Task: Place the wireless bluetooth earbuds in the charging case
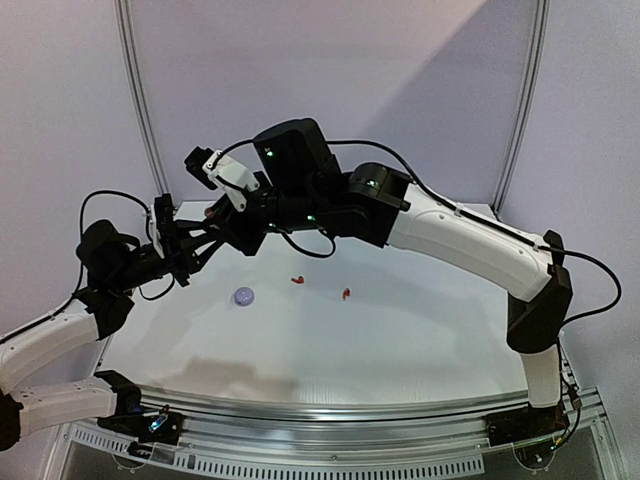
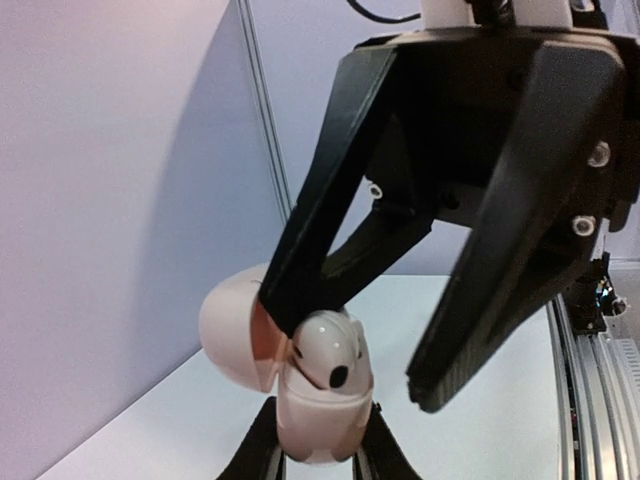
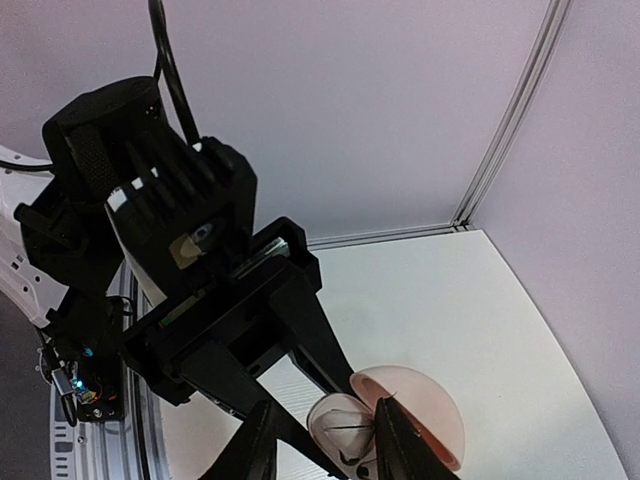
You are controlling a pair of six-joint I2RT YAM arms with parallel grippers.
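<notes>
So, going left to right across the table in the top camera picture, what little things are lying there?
First a small round lilac thing → first red earbud → second red earbud.

This is a robotics lab test cell, not a lived-in room. Two robot arms, the left arm (image 1: 50, 345) and the right arm (image 1: 470, 245), are bolted side by side at the near edge of a white table (image 1: 400, 340). Black cables (image 1: 600, 266) loop loose off their joints, and small green lights (image 1: 268, 152) glow on their housings. Plain pale lilac wall panels (image 1: 60, 120) set between slim metal posts (image 1: 140, 110) box the table in on three sides, and a slotted metal rail (image 1: 300, 466) runs along its front edge.
</notes>
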